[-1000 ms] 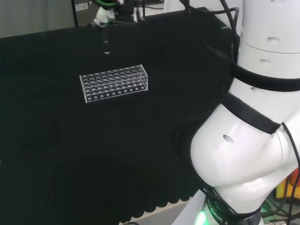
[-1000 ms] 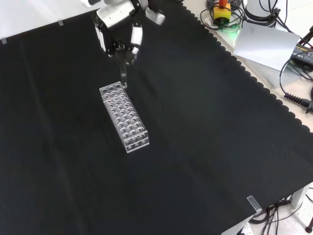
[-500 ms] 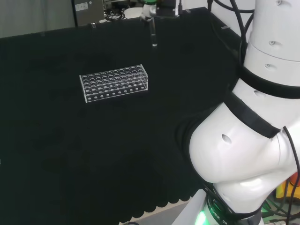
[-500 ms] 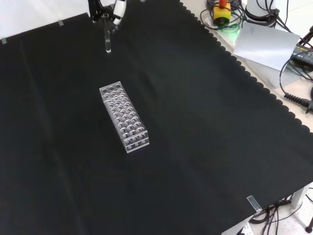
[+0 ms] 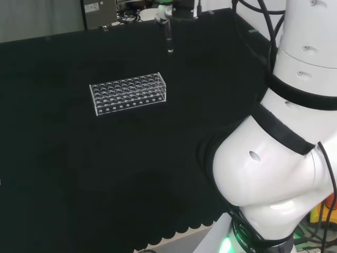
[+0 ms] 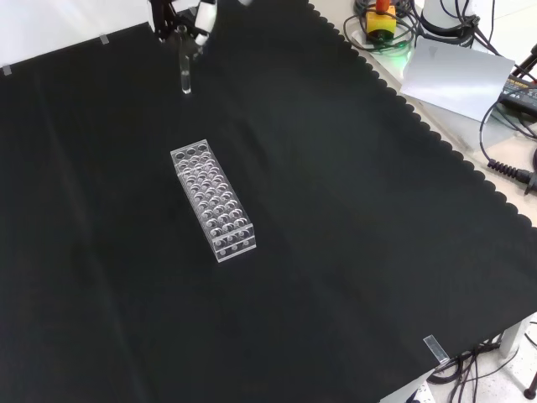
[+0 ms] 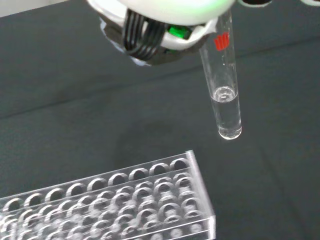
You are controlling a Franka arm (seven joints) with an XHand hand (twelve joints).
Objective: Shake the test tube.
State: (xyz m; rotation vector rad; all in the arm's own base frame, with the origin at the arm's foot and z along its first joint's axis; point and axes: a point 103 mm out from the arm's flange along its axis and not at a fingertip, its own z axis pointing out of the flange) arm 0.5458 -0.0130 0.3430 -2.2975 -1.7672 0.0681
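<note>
A clear test tube point(image 6: 184, 71) hangs upright from my hand point(image 6: 179, 18) at the top edge of the front view, well above the cloth. In the head view the test tube point(image 5: 169, 40) hangs under the hand point(image 5: 174, 6), to the right of and beyond the rack. The wrist view shows the tube point(image 7: 225, 97) close up, with a little clear liquid in its rounded bottom and a red mark near its top. The hand point(image 7: 160, 17) is shut on the tube's upper end. The clear plastic rack point(image 6: 212, 200), with several rows of holes, lies on the black cloth point(image 6: 352, 235).
My own white arm links point(image 5: 284, 158) fill the right of the head view. Past the cloth's scalloped edge in the front view lie a yellow and red button box point(image 6: 382, 18), a white sheet point(image 6: 457, 74) and cables point(image 6: 503, 159).
Over the last second the hand carried the tube away from the rack's end, rightward in the head view and upward in the front view. In the last half second it shifted only slightly.
</note>
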